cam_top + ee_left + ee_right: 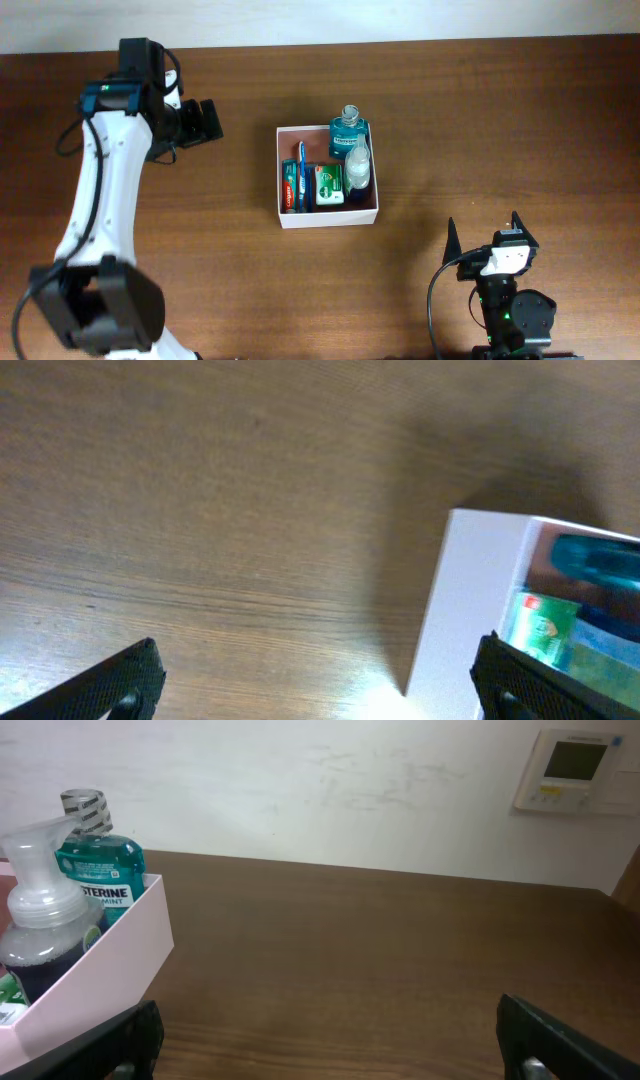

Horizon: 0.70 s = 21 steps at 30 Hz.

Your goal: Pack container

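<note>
The container (330, 217), a square white box, stands mid-table and holds a teal mouthwash bottle (348, 130), a clear pump bottle (358, 165), a blue toothbrush (301, 163), a red toothpaste box (290, 188) and a green box (329, 185). My left gripper (213, 122) is open and empty to the left of the container, apart from it. The left wrist view shows the container's white wall (470, 600) between the open jaws (320, 680). My right gripper (484, 235) is open and empty at the front right. Its wrist view (330, 1040) shows the container's wall (100, 970), the pump bottle (40, 920) and the mouthwash (100, 870).
The brown wooden table (480, 120) is bare around the container. A pale wall with a white thermostat panel (575, 770) stands beyond the table's far edge.
</note>
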### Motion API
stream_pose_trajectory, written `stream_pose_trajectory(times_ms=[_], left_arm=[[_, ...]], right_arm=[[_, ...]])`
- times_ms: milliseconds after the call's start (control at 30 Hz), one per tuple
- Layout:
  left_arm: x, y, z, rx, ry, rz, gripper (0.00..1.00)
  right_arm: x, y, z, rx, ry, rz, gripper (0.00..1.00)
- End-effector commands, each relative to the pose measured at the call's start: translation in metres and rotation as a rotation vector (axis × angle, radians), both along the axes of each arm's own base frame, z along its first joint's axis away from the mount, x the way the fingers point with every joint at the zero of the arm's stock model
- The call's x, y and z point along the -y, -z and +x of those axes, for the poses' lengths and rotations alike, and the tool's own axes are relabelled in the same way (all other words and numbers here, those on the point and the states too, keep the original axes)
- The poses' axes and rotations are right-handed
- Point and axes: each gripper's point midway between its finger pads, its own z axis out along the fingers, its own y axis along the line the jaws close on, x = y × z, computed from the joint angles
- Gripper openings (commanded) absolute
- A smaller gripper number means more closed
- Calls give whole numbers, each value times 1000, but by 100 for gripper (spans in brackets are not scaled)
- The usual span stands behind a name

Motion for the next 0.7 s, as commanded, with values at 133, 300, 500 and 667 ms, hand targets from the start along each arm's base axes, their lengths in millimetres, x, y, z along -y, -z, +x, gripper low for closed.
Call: stream_pose_trajectory(times_ms=[133, 300, 500, 667], left_arm=[[29, -135, -51, 355, 77, 0, 99], [35, -193, -104, 520, 104, -13, 99], [26, -234, -190, 659, 101, -19, 100], [13, -235, -260, 696, 78, 5, 99]], right_arm=[[-4, 1, 0, 0, -21, -6, 99], [-4, 1, 0, 0, -21, -6, 99], [-4, 1, 0, 0, -21, -6, 99], [-4, 1, 0, 0, -21, -6, 99]])
